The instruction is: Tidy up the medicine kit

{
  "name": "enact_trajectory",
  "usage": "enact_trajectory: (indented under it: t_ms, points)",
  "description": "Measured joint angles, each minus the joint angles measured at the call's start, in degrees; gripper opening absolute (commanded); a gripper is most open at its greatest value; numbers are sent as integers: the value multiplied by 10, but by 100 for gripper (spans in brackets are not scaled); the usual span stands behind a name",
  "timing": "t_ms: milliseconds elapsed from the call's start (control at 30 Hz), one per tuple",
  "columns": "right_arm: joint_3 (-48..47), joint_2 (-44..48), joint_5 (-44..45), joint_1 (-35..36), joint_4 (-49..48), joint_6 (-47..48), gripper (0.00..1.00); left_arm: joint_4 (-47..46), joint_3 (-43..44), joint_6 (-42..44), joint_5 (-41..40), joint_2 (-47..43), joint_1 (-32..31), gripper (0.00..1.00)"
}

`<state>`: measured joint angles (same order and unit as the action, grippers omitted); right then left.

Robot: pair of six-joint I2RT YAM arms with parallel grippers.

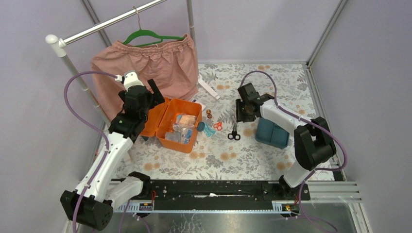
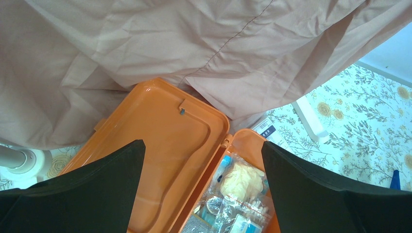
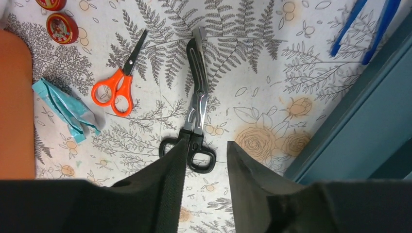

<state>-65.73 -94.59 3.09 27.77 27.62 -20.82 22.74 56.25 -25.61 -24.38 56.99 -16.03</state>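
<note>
Early going, I judge: the kit (image 1: 155, 119) lies open just beneath the wide-spread left gripper (image 2: 201, 145), pouches (image 2: 238, 179) already inside. The right gripper (image 3: 206, 145), half spread and pinching nothing, hangs over the shears (image 3: 197, 97). Scissors (image 3: 119, 90) and tins (image 3: 60, 26) to its left, and the tray (image 3: 359, 126) to its right, are not yet packed.

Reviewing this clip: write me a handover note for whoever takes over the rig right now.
Grippers: left gripper wide open, empty, over the lid of the orange box; right gripper fingers apart, empty, at the black shears handles.
Done: box open, packets inside.
Left: shears, orange scissors, teal packet and two tins lie on the table; teal insert tray sits out at the right.
</note>
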Motion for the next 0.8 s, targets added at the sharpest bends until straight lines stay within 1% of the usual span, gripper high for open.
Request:
enact_trajectory:
  t_ms: [33, 67, 200, 400, 567, 800]
  points:
    - [0, -2, -3, 2, 2, 0, 52, 0, 0, 0, 0, 0, 0, 99]
    - [0, -4, -5, 3, 2, -3, 53, 0, 0, 0, 0, 0, 0, 99]
    - [0, -21, -3, 23, 2, -21, 55, 0, 0, 0, 0, 0, 0, 99]
    - [0, -52, 35, 62, 1, -79, 55, 0, 0, 0, 0, 0, 0, 99]
    - [-1, -79, 60, 66, 2, -105, 55, 0, 0, 0, 0, 0, 0, 99]
    - [-12, -108, 69, 67, 2, -111, 55, 0, 0, 0, 0, 0, -1, 99]
